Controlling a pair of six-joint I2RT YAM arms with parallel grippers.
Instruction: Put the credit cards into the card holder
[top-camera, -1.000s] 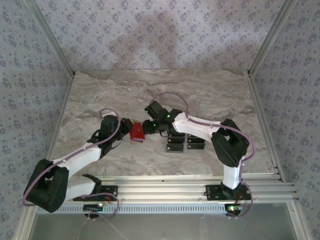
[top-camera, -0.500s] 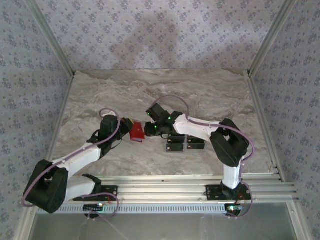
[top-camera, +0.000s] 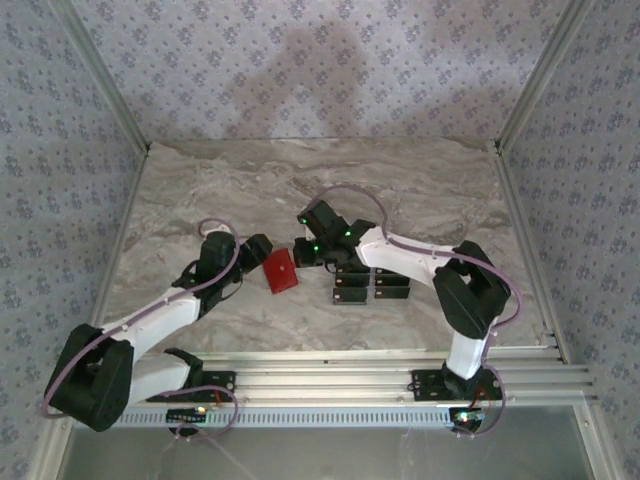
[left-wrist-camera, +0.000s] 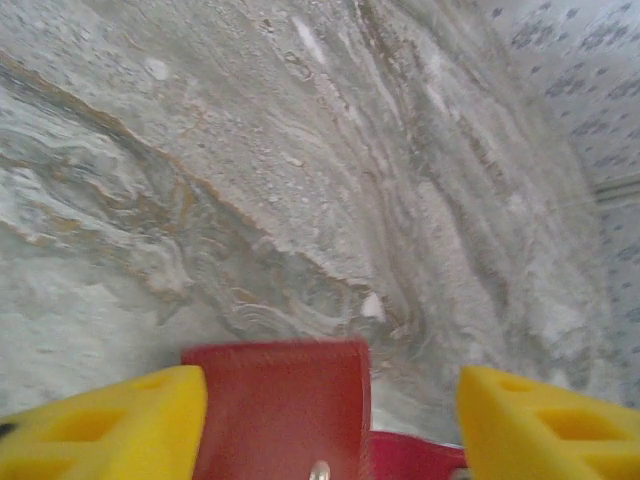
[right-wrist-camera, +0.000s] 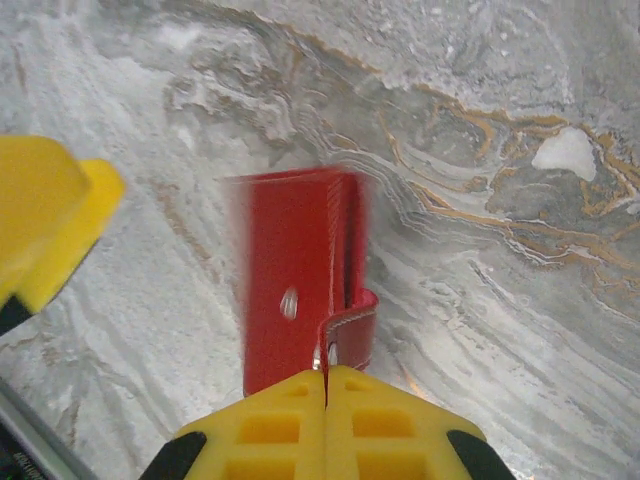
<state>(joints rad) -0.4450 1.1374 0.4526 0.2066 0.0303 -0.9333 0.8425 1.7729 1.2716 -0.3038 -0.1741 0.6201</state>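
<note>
I'm working over a marbled desk (top-camera: 200, 190) boxed in by patterned walls (top-camera: 300, 60). On the left, my left pincer (left-wrist-camera: 330, 400) is standing spread, its fingers either side of the red holder (top-camera: 279, 271) without gripping it. The holder is hanging above the desk's middle, between both arms. My right pincer (right-wrist-camera: 325, 380) is pressed together, pinching the holder's flap (right-wrist-camera: 345, 320) by its edge. I'm judging I should be lifting that flap gently while the left steadies the body, so the pocket gapes. Just right, the cards (top-camera: 372, 287) are lying in rows under the right arm, which is crowding any reach for them.
</note>
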